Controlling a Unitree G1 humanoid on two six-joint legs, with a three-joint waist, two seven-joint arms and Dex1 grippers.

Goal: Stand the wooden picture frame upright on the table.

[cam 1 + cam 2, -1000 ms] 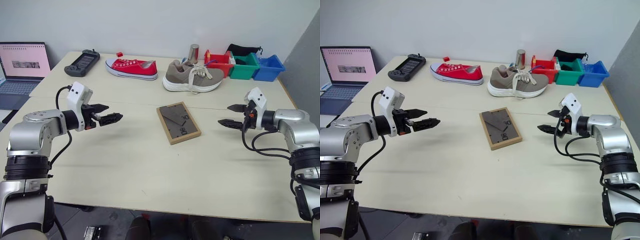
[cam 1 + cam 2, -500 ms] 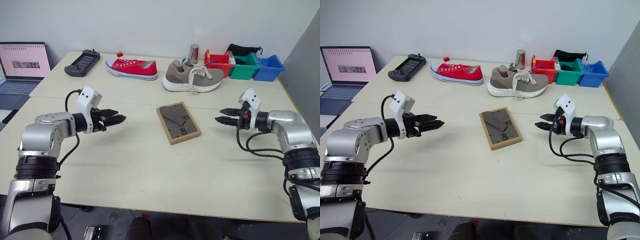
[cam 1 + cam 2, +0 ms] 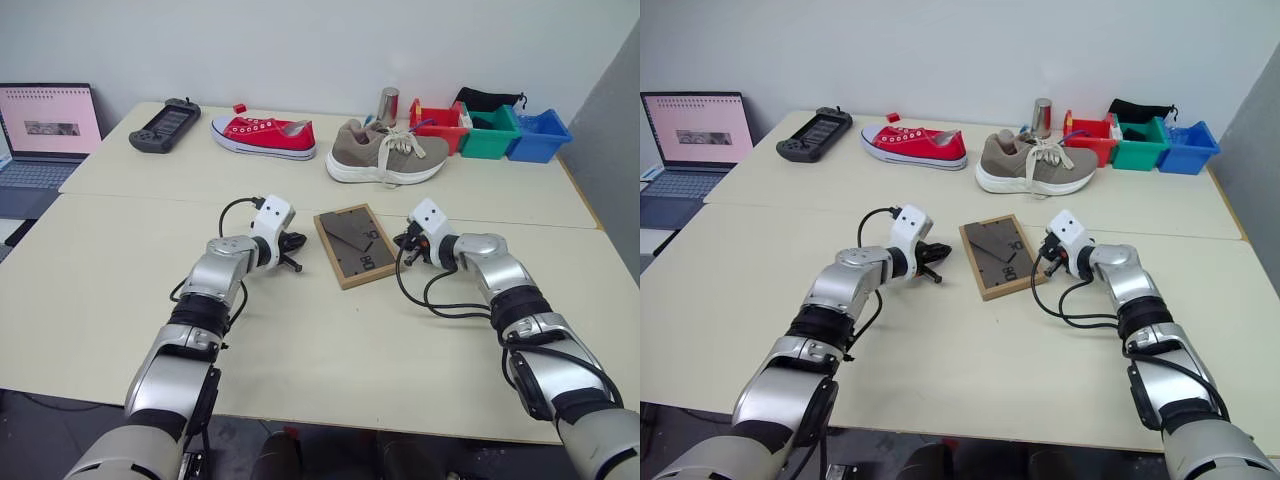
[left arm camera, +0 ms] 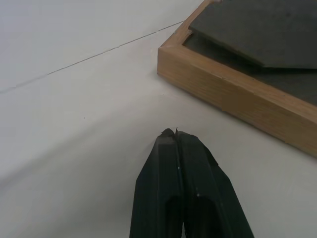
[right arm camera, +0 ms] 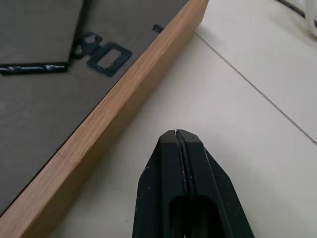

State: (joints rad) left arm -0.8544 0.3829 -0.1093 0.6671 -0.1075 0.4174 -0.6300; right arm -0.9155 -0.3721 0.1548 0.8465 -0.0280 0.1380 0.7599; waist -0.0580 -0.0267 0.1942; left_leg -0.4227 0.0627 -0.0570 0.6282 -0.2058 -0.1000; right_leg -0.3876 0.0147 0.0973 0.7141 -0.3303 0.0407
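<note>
The wooden picture frame [image 3: 357, 246] lies flat and face down on the table [image 3: 300, 340], just in front of the seam. Its dark back and folded easel stand face up. My left gripper [image 3: 297, 253] is shut with nothing in it, low over the table and a short way off the frame's left edge. In the left wrist view its fingertips [image 4: 174, 133] point at the frame's wooden side [image 4: 233, 94]. My right gripper [image 3: 402, 243] is also shut and empty, close beside the frame's right edge. Its closed tips [image 5: 176, 133] sit just off the wood rim [image 5: 114, 104].
Along the back of the table stand a game controller [image 3: 163, 125], a red sneaker [image 3: 263, 136], a beige sneaker [image 3: 385, 152], a metal can [image 3: 387, 105] and red [image 3: 437, 124], green [image 3: 488, 132] and blue [image 3: 536, 135] bins. A laptop [image 3: 45, 130] sits far left.
Both arms have swung inward and down from the table's sides to either side of the frame. Both grippers went from open to shut. The frame has not moved.
</note>
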